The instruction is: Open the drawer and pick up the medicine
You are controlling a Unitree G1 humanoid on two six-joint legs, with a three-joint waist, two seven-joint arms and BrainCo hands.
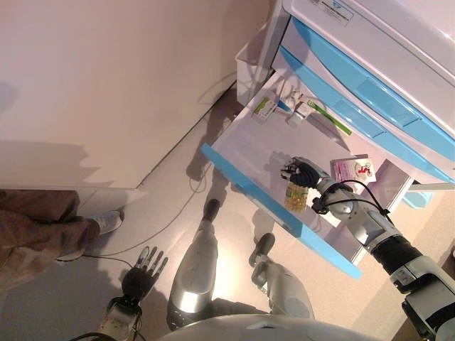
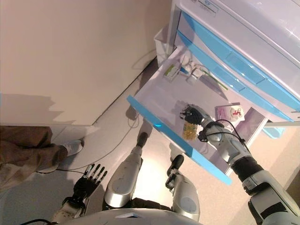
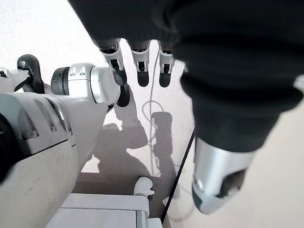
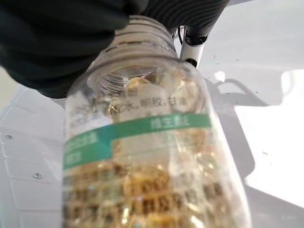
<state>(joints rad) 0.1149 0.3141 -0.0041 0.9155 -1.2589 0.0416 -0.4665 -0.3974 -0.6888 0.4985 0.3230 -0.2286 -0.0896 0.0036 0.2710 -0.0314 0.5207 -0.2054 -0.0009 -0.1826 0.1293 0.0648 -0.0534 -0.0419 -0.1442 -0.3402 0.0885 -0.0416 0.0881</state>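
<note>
Drawer [image 1: 242,153] is pulled fully out of the blue-fronted cabinet [image 1: 370,85]. The right hand [image 1: 304,172] has its fingers curled round the neck of the medicine bottle [image 1: 296,197], which hangs below the hand over the drawer floor, near the blue front edge. The right wrist view shows the same clear bottle [image 4: 152,156] with a green band and yellowish capsules, gripped at the threaded top. Can't tell for sure whether the bottle base is clear of the drawer floor or touching it.

Risks: the grip is high on the neck only, so the body can swing or slip out if the arm moves fast. Lifting toward the robot could knock the base on the drawer's front lip. The pink-printed box [image 1: 352,170] sits just beside the hand and wrist, so a sideways move could shove it. The small packets [image 1: 264,108] and green pen-like item [image 1: 329,116] at the back of the drawer are well apart, low risk.

Pose: the right arm reaches in from the lower right, forearm angled up over the drawer, hand knuckles-up above the bottle. The left hand [image 1: 144,273] hangs idle low by the floor, fingers straight and spread, holding nothing. A person's leg [image 1: 43,227] and shoe are at the left edge.
</note>
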